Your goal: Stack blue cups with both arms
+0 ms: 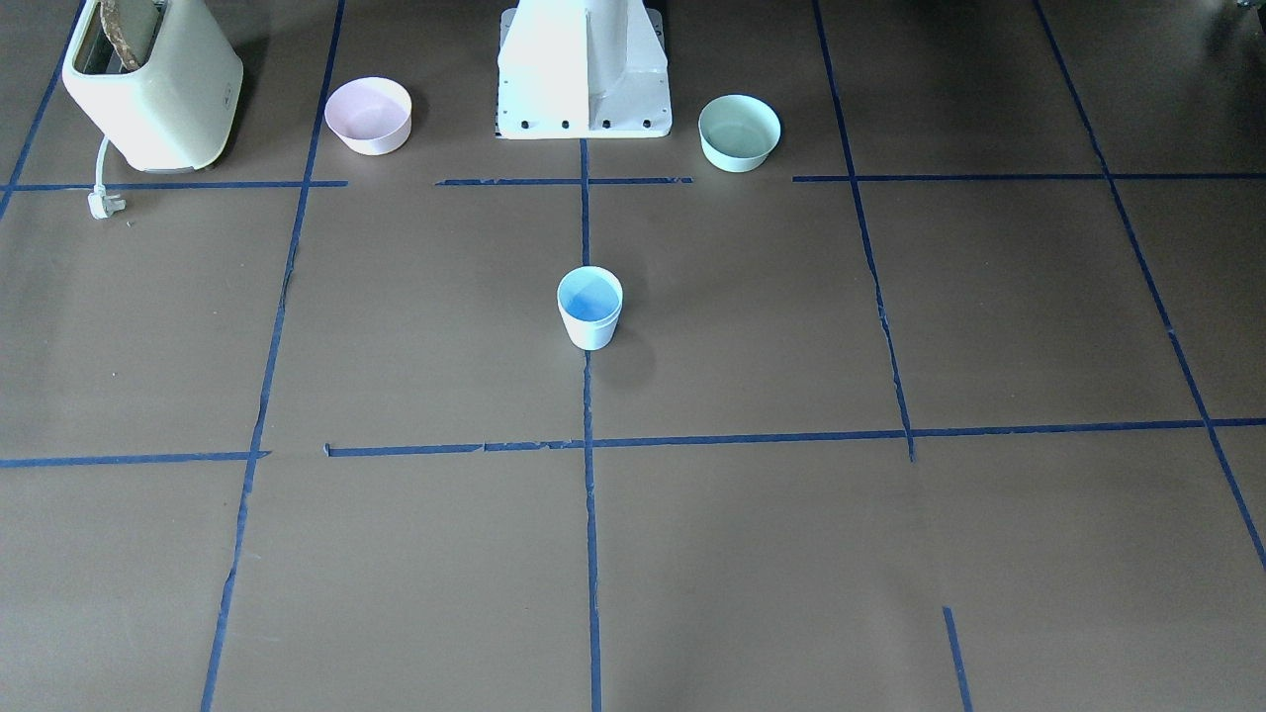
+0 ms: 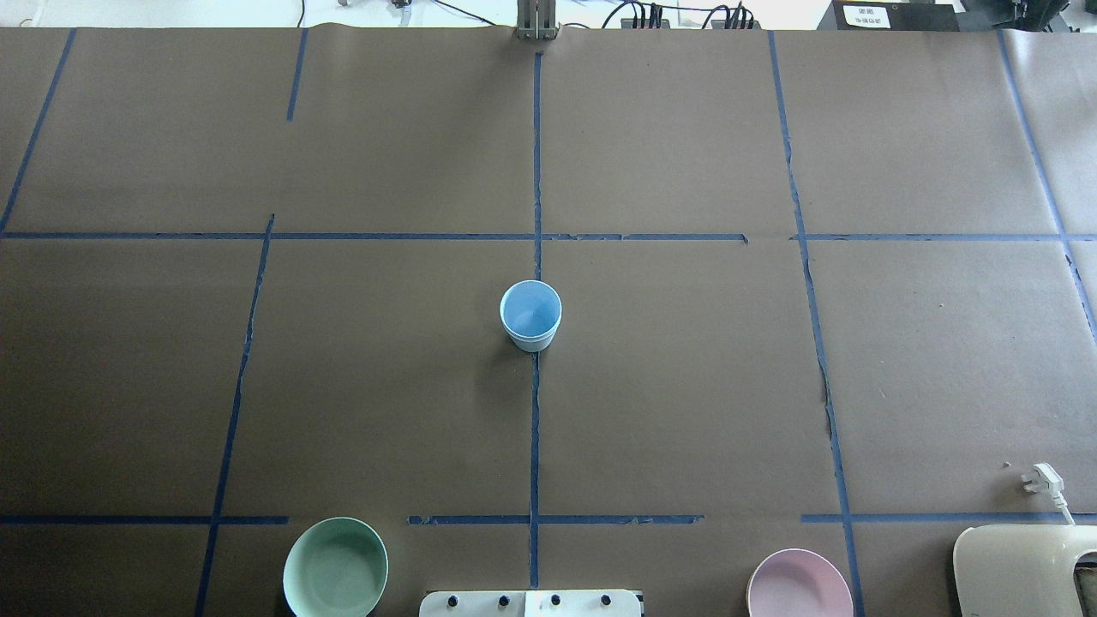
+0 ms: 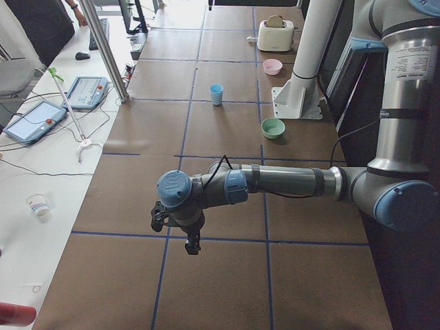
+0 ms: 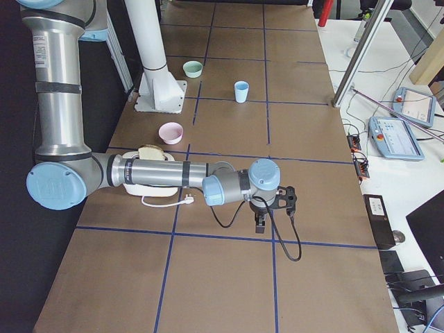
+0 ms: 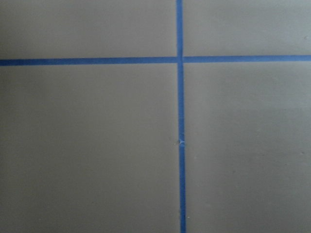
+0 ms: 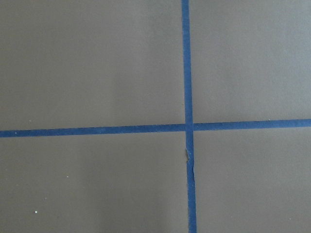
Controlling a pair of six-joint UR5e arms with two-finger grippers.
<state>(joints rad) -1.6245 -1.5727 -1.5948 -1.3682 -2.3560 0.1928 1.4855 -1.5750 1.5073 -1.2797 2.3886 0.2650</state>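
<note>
Claw open on either arm: left claw (image 3: 184,234) and right claw (image 4: 262,220) caught only in the side views, hanging over bare brown surface (image 2: 686,386), touching nothing and carrying nothing visible. No fingers in either wrist view, only blue tape lines (image 5: 180,145) crossing on the paper. Moving well apart from the work, out toward 9 o'clock and 3 o'clock of the blue cup (image 2: 530,315) as reckoned in the overhead view, and absent from both central cameras. Standing upright on the centre tape line in the middle of the surface, mouth up, sky-blue inside and pale outside, with nothing touching it. Flanked, nearer the white pedestal (image 1: 584,74), by mint-green bowl (image 2: 335,567) at about 7 o'clock and pink bowl (image 2: 799,584) at about 5 o'clock, with cream toaster (image 2: 1024,570) farther out toward 4 o'clock. Only one cup outline to be found where the task wants two; no second tumbler loose on the surface in any view. Judged from that: probably nested, one inside the other, though too small to make out a double rim, so cannot confirm. If so, stacking done and nothing left to do; if not, second cup out of sight and the whole job ahead.
</note>
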